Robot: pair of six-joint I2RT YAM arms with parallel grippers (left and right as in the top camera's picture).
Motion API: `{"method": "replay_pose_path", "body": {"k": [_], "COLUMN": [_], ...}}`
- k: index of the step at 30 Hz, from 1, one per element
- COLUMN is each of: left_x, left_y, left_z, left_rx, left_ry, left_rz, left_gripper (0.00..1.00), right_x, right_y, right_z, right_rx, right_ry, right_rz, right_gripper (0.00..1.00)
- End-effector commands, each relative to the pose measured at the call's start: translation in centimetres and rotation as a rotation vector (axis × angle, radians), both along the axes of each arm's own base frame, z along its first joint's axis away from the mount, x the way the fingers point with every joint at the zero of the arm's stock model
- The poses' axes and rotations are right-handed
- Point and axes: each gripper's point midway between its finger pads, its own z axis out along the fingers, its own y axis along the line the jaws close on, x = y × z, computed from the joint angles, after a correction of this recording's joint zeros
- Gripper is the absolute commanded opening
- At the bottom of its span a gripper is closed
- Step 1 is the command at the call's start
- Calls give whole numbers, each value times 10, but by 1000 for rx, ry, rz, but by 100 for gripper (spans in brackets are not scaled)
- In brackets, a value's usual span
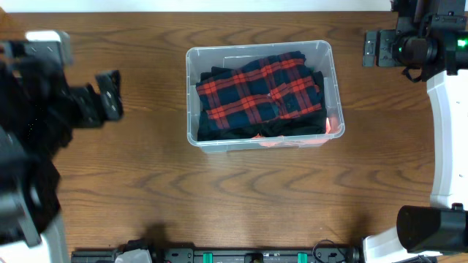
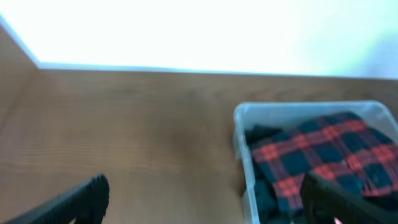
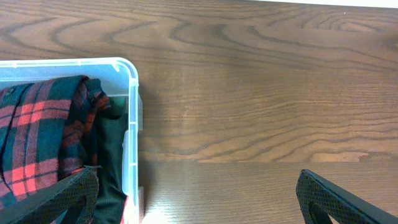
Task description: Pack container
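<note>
Counter: a brown wood-grain counter [image 1: 219, 204] is filling all three views, with a bright white band running along its far edge.
Container: the clear container [image 1: 241, 144] is sitting upright on the counter, roughly midway between the two arms, its long side running left to right.
Contents: a folded red and navy plaid shirt [image 1: 262, 91] is lying on top and covering most of the opening. Dark clothes [image 1: 219, 130] are showing under it along the left and near sides. Something orange [image 1: 330, 126] is peeking out at the near right corner, too little to identify.
Left gripper: the left gripper [image 1: 111, 93] is hovering over bare counter well to the left of the container, blurred in the overhead view. Its fingers [image 2: 87, 196] are standing wide apart with nothing between them.
Right gripper: the right gripper [image 1: 371, 49] is hanging near the far right of the counter, apart from the container. Its fingers [image 3: 329, 196] are spread wide and holding nothing, and the container's corner is showing at the left of its wrist view.
</note>
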Motion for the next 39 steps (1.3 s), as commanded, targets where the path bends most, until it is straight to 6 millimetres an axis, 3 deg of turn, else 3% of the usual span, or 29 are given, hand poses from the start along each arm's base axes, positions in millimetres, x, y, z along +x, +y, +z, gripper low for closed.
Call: {"method": "replay_pose_path", "body": {"k": [1, 8, 14, 22, 33, 39], "left_x": [-17, -33, -30, -30, -41, -42], "left_y": [-23, -35, -34, -28, -22, -21], "left_z": [-11, -70, -123, -193, -237, -264], "left_rx": [77, 75, 5, -7, 22, 23], "left_ry": [-84, -254, -403, -424, -459, -378], "left_rz": [-140, -154, -117, -58, 2, 9], "left_gripper": [98, 98, 98, 98, 98, 98], "right_x": [0, 0, 0, 0, 0, 0], "right_y": [-5, -5, -5, -5, -5, -5], "right_z": [-2, -2, -2, -2, -2, -2], "right_rx": [-6, -6, -6, -6, -6, -6], "right_ry": [5, 5, 5, 5, 5, 5], "right_rz": [-10, -9, -10, -9, -9, -9], "right_gripper": [99, 99, 99, 99, 99, 99]}}
